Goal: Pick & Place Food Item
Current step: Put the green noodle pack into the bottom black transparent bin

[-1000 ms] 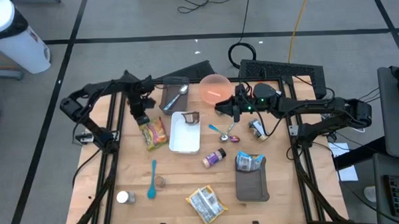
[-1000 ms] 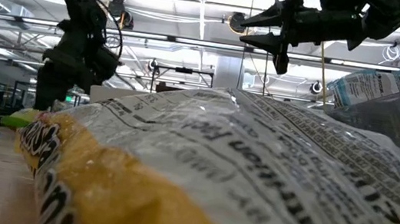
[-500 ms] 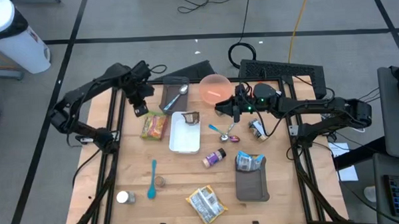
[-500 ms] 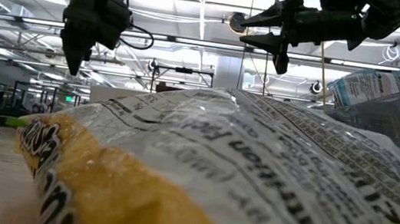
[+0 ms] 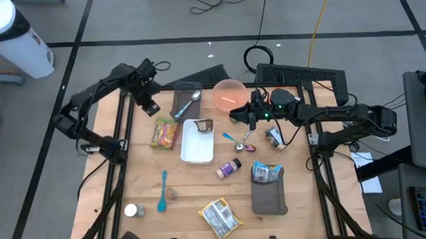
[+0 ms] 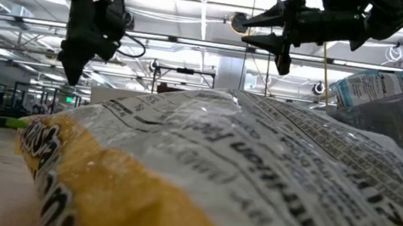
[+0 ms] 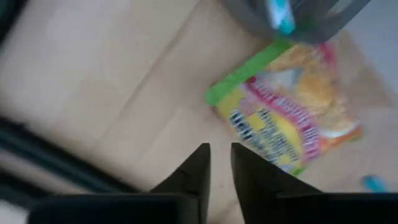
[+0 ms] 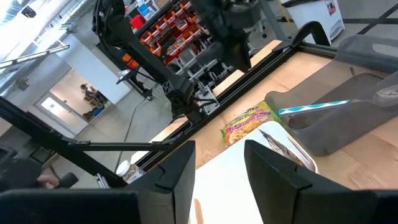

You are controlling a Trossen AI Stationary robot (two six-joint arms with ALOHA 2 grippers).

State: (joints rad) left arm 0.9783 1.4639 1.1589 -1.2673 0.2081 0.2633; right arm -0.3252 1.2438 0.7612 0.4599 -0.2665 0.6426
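Food packet (image 5: 164, 133): lies flat on the table, left of centre in the high view, just beside the white tray (image 5: 197, 143).
Left gripper (image 5: 150, 107): raised above the packet, upper left; jaws narrowly parted, empty.
Right gripper (image 5: 244, 117): hovers by the pink bowl (image 5: 229, 94), centre top; jaws part-open, empty.
Progress: packet apparently placed; destination cannot be confirmed.

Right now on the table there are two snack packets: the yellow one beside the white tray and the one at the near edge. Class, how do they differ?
The yellow packet is bright yellow with red and a green end; the near-edge packet is paler, with dark print. The yellow packet lies left of the white tray, in the table's far half; the near-edge packet lies alone at the front. Both lie flat, and no hand holds either.
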